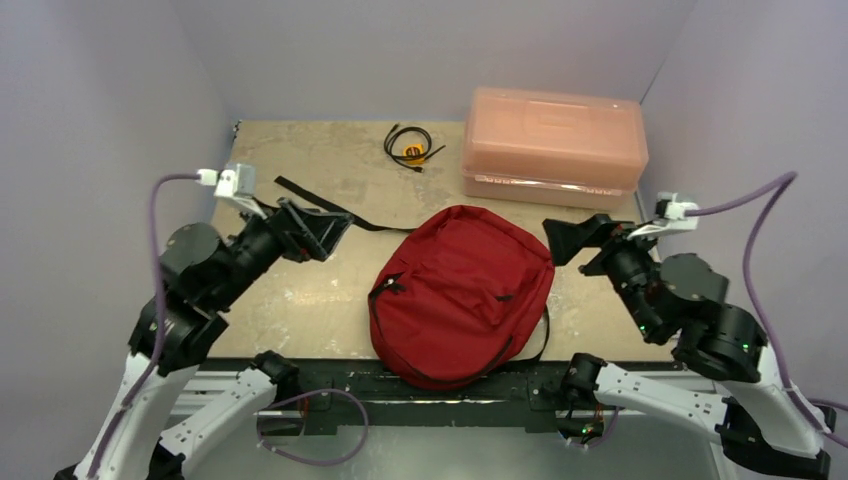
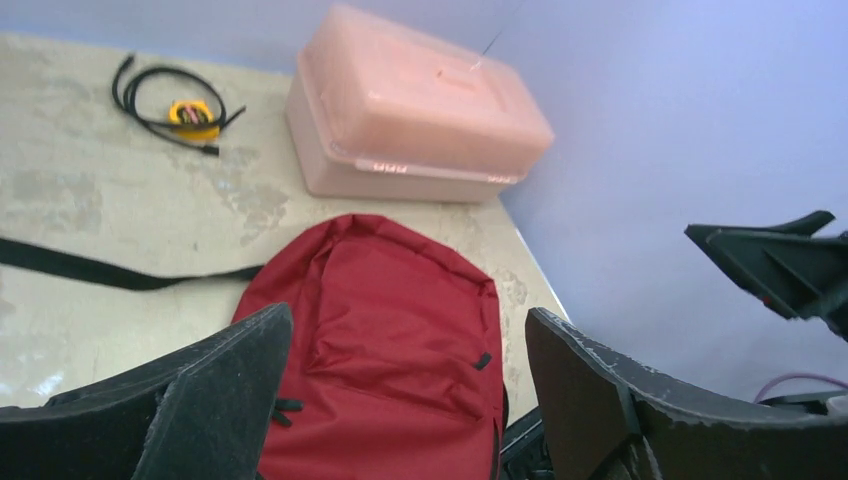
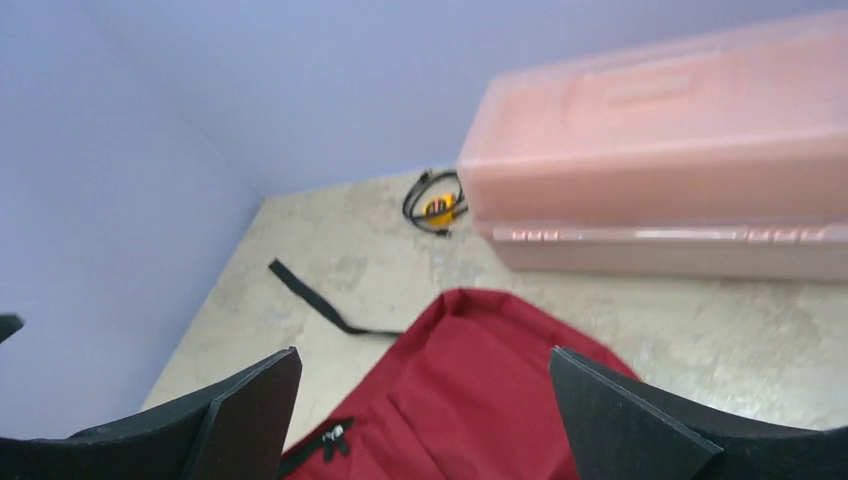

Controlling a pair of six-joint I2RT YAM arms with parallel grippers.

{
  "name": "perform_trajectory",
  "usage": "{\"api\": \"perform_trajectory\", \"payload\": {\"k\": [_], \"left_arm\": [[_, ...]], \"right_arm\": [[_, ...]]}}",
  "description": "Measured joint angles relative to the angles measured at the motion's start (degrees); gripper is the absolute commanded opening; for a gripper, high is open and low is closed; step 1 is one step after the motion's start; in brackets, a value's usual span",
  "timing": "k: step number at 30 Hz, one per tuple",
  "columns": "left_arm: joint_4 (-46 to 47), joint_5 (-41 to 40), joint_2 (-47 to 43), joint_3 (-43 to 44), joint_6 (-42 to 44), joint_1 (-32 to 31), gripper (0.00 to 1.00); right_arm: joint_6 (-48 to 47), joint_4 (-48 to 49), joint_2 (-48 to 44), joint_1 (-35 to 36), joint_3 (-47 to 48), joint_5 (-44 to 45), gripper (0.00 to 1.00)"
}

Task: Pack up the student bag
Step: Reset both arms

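Note:
The dark red student bag (image 1: 463,292) lies flat in the middle of the table, zipped shut, its rounded end over the near edge; it also shows in the wrist views (image 2: 385,340) (image 3: 480,400). A black strap (image 1: 320,207) trails from it to the far left. My left gripper (image 1: 325,232) hovers left of the bag, jaws wide apart and empty (image 2: 408,345). To the bag's right my right gripper (image 1: 570,240) stands open and empty (image 3: 425,385), raised above the table.
A pink translucent plastic box (image 1: 555,145) stands closed at the back right. A coiled black cable with a yellow tape measure lies at the back centre. Lilac walls close in the table on three sides.

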Motion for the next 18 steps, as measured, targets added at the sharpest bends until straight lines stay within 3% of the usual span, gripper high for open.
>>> {"api": "perform_trajectory", "payload": {"k": [9, 18], "left_arm": [[-5.6, -1.36, -10.43, 7.19, 6.12, 0.0, 0.9], [-8.04, -3.3, -13.44, 8.11, 8.61, 0.0, 0.9]], "right_arm": [[-11.72, 2.95, -4.24, -0.02, 7.74, 3.54, 0.99], [-13.75, 4.35, -8.22, -0.31, 11.26, 3.43, 0.99]]}}
